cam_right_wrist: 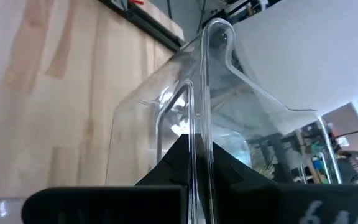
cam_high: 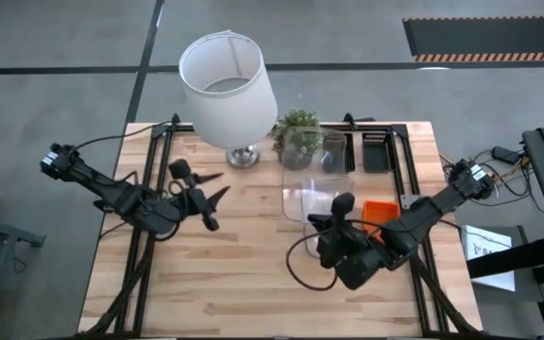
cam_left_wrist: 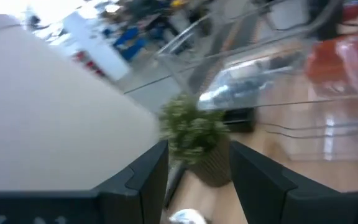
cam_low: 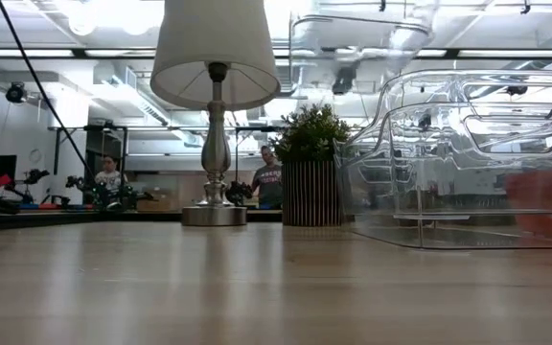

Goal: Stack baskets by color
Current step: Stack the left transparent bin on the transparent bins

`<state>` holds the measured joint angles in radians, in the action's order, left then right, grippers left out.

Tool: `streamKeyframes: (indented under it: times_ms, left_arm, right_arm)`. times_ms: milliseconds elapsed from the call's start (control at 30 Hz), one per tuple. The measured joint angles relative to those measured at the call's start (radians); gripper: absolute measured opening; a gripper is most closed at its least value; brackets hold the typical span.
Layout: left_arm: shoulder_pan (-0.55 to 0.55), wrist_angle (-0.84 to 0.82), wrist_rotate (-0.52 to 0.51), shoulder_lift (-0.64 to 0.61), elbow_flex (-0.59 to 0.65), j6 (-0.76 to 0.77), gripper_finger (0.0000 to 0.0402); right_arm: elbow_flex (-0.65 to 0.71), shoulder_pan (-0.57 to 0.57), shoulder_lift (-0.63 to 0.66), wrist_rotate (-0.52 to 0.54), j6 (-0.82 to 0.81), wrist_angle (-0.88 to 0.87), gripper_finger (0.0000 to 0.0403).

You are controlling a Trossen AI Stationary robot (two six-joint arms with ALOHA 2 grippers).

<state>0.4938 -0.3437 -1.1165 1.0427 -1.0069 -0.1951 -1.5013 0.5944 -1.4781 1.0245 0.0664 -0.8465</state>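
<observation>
Right wrist view shows the right claw (cam_right_wrist: 194,163) pinched on the thin wall of a clear transparent plastic basket (cam_right_wrist: 229,99), which seems tilted, one end raised. In the high view this basket (cam_high: 312,200) is held in the air above the middle of the wooden tabletop (cam_high: 234,274), towards the right edge, just beside a red-orange plastic basket (cam_high: 382,210); a black slatted basket (cam_high: 377,151) lies at the far edge. The left claw (cam_high: 212,200) hovers half open and empty near the left edge. I judge the wall is slippery, so move slowly, keep the basket level, and lower it squarely over another clear one.
</observation>
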Motion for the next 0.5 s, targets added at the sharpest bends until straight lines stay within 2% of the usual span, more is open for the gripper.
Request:
streamKeyframes:
  times_ms: [233, 367, 500]
  left_arm:
    - [-0.002, 0.070, 0.245, 0.102, 0.000, -0.004, 0.0152]
    - [-0.002, 0.110, 0.391, 0.188, 0.000, -0.051, 0.0152]
    - [-0.002, 0.207, 0.445, 0.283, 0.000, -0.149, 0.0152]
  right_arm:
    - [0.000, 0.077, -0.001, -0.010, -0.239, -0.166, 0.0009]
    - [0.000, 0.135, -0.001, -0.008, -0.311, -0.211, 0.0009]
    - [0.000, 0.185, -0.001, -0.004, -0.343, -0.230, 0.0009]
